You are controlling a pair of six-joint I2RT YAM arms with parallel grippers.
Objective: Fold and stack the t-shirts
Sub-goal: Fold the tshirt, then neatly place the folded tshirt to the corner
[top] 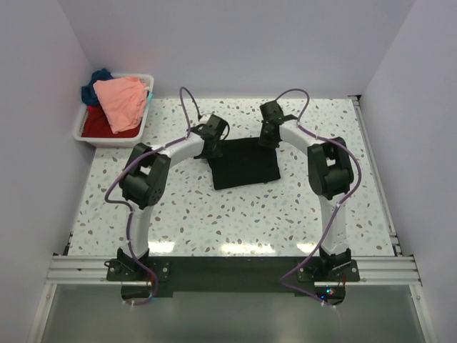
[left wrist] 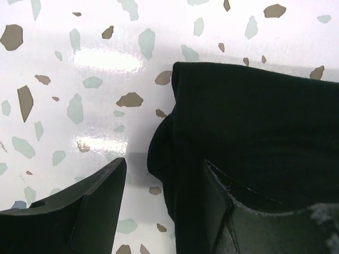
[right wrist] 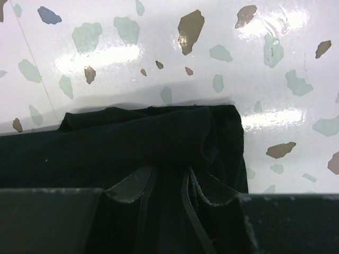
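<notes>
The black t-shirt (top: 243,163) lies folded into a flat rectangle at the table's middle. My left gripper (top: 212,136) is at its far left corner. In the left wrist view the gripper (left wrist: 164,164) is open, and the shirt's edge (left wrist: 254,116) lies between the jaws, one finger (left wrist: 90,206) over bare table. My right gripper (top: 270,128) is at the far right corner. In the right wrist view it (right wrist: 172,170) is slightly open over the black cloth (right wrist: 132,137). The salmon-pink shirt (top: 121,100), the red shirt (top: 100,125) and the dark blue shirt (top: 96,82) lie crumpled in the bin.
The white plastic bin (top: 81,125) stands at the table's far left corner. White walls close in the table on the left, back and right. A metal rail (top: 228,270) runs along the near edge at the arm bases.
</notes>
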